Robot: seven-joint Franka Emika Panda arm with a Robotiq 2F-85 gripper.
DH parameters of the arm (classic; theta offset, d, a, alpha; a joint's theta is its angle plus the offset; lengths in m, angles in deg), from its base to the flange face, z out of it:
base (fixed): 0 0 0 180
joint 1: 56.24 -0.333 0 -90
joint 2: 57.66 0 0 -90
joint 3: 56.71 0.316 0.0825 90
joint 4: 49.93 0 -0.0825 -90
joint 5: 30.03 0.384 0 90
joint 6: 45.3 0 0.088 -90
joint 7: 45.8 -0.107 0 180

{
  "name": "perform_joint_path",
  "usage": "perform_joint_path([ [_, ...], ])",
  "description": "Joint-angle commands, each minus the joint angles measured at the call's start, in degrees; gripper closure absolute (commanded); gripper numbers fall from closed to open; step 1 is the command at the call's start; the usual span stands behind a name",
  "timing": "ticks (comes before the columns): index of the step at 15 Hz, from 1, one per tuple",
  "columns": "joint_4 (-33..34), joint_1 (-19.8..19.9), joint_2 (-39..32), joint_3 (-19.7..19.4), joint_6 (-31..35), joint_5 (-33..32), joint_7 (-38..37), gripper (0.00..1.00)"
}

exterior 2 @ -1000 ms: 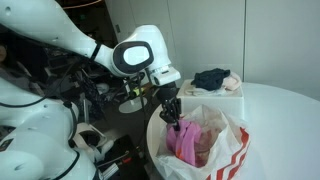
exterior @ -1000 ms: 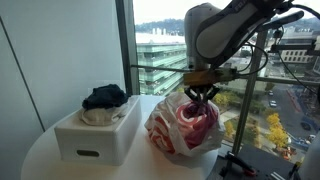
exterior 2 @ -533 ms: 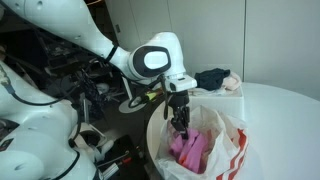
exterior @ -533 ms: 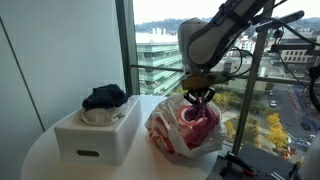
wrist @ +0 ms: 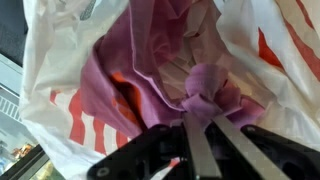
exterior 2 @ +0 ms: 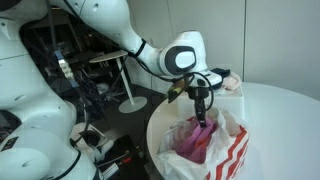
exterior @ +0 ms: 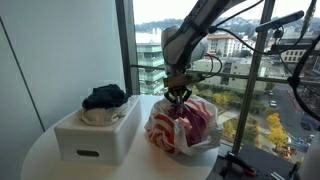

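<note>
As it hangs over the bag [exterior: 157, 137], end effector [wrist: 203, 113] pinching pink cloth [wrist: 205, 85]

Pink cloth [wrist: 150, 60]: mauve-pink, soft, heavily crumpled, bunched deep inside plastic bag [exterior: 160, 138]. One fold pulled up into narrow twisted peak, and tool [wrist: 203, 112] is clamped tight on that peak, right over the bag mouth. Rest of cloth slumped low, filling bag's middle. Bag: thin white plastic, crinkly, red stripes on sides. Mouth gaping upward, walls puffed out around cloth. Bag sits upright on round white worktop [exterior: 40, 160], toward its edge in both exterior views.
</note>
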Motion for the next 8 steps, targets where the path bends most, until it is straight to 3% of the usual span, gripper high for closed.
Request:
perform_joint_path([
  [1, 4.34, -1.84, -9.31, -3.64, 2.26, 5.52, 5.97, 0.98],
  [4, 6.70, -3.18, -13.57, -5.71, 4.49, 5.40, 7.02, 0.97],
  [5, 7.13, -3.89, -13.53, -6.34, 4.02, 4.86, 6.82, 0.65],
  [6, 6.52, -4.33, -11.53, -6.32, 2.38, 5.73, 8.56, 0.64],
  [8, 4.44, -5.31, -5.99, -6.51, -3.13, 5.90, 10.47, 0.51],
])
